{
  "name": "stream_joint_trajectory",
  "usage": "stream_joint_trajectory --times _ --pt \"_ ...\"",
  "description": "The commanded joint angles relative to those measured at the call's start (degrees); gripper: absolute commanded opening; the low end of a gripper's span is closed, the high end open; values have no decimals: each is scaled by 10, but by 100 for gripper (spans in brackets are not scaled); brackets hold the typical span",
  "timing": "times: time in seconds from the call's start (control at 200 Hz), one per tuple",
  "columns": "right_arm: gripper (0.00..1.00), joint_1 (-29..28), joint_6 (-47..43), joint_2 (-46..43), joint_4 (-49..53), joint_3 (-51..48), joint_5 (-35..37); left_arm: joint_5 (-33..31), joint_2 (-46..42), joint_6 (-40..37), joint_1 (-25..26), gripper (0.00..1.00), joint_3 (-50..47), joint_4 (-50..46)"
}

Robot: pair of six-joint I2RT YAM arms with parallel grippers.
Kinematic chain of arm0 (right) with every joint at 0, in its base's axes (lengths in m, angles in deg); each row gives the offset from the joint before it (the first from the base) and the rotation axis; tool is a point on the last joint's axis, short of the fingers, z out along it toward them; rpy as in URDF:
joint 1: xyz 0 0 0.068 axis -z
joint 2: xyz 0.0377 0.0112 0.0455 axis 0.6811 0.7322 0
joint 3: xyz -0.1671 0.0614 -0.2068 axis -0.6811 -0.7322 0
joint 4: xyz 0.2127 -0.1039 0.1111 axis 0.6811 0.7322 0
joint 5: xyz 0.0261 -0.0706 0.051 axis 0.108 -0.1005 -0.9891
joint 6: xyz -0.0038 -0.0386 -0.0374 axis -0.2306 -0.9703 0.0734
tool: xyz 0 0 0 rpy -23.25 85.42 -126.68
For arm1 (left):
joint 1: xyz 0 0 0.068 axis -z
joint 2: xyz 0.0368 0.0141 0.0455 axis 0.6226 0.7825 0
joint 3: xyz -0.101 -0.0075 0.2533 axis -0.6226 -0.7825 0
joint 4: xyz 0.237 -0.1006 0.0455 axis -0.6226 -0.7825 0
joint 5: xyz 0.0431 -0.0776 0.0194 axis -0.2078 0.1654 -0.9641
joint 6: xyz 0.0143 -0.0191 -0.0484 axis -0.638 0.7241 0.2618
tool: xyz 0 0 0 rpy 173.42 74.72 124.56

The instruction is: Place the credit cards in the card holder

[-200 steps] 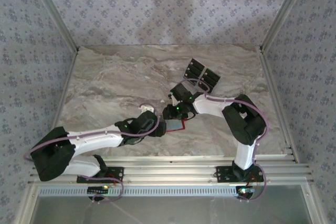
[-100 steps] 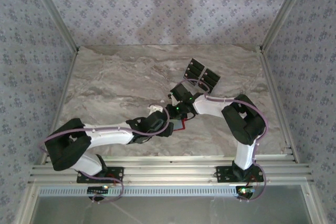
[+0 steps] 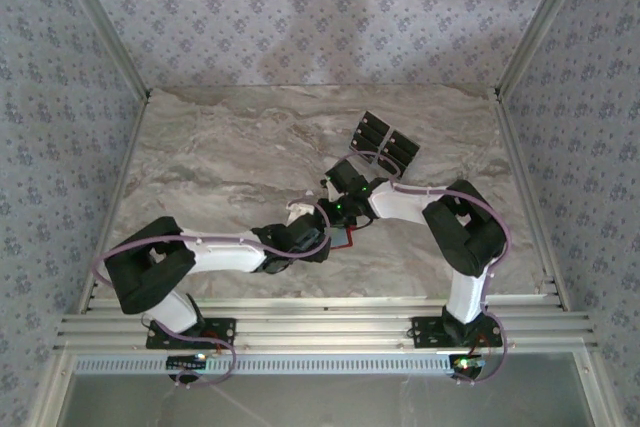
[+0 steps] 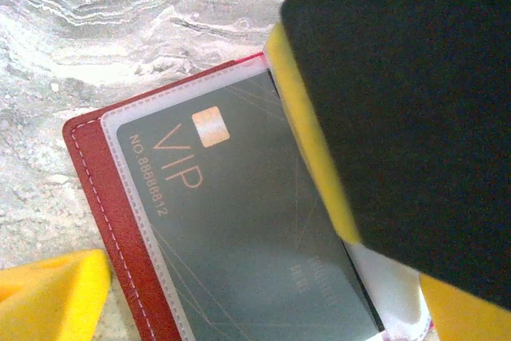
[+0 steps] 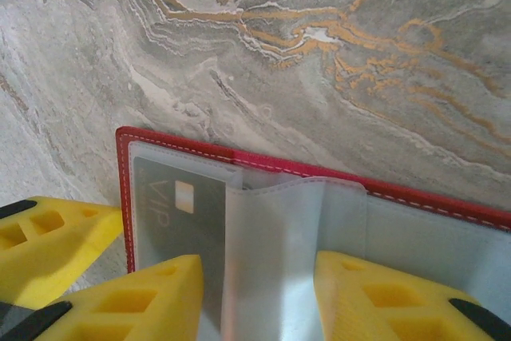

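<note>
Where the two arms reach in from their bases at the near edge of the table [image 3: 220,157], their tips meet over the card holder [image 3: 343,239] at mid-table, slightly right of centre. The left gripper [image 3: 308,222] comes at it from the left with its jaws spread as wide as they go and nothing between them. In its wrist view, one yellow finger [image 4: 56,293] sits just off the holder's red stitched edge [image 4: 96,189] and the other shows at the lower right corner. Whether either finger touches the holder I cannot tell.

The holder lies open and flat on the marble. One of the credit cards [image 4: 239,221] is already in its clear outer pocket – dark, marked VIP, with a small gold chip. A black-backed yellow finger of the right gripper lies across that pocket's inner side.

From the right wrist, the right gripper [image 5: 259,269] has its fingers [image 5: 160,293] partly apart, tips down on the clear sleeves [image 5: 295,237]. The left tip sits over the pocketed card [image 5: 172,213]. A loose sleeve leaf arches up in the gap – pressed or pinched, I cannot tell.

Farther back and to the right, well apart from the holder, the remaining black cards [image 3: 385,142] lie in a small overlapping cluster.
</note>
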Motion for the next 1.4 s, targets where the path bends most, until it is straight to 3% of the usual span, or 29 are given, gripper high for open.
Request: stream_joint_trajectory --times 0.0,0.3,1.034,1.399 --pt "44 7 23 -33 20 -24 6 -10 6 0 2 100 0 2" --pt "44 19 47 -104 10 -81 30 -9 5 0 2 100 -4 5" --pt "44 9 60 -51 -40 -94 3 -7 -2 1 2 100 -10 9" --pt "45 -17 55 -84 3 -59 13 -61 -145 8 2 100 -48 -36"
